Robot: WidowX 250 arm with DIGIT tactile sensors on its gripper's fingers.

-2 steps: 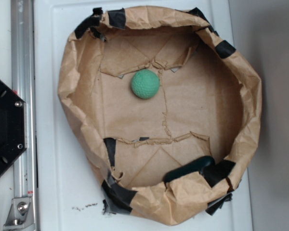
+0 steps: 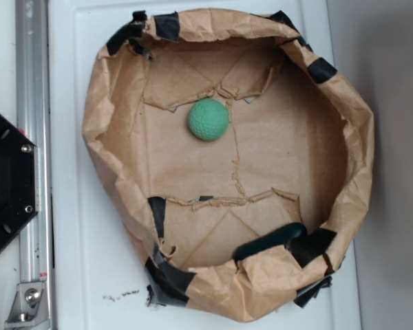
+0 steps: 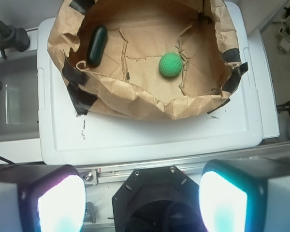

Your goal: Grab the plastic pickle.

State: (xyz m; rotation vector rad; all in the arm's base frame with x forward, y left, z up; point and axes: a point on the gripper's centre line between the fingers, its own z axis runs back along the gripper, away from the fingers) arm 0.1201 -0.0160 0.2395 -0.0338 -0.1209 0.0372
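Observation:
The plastic pickle (image 2: 272,240) is dark green and glossy. It lies inside the brown paper bowl (image 2: 110,172) against its near right wall, half hidden by the folded rim. In the wrist view the pickle (image 3: 97,45) shows whole, at the bowl's upper left. My gripper (image 3: 142,203) is open with nothing between its fingers. It hangs high over the robot's black base, well short of the bowl (image 3: 150,104). The gripper does not show in the exterior view.
A light-green dimpled ball (image 2: 208,119) rests mid-bowl, also seen as the ball (image 3: 170,64) in the wrist view. The bowl stands on a white tray (image 2: 82,275). A metal rail (image 2: 33,103) and the black base (image 2: 7,182) lie left of it.

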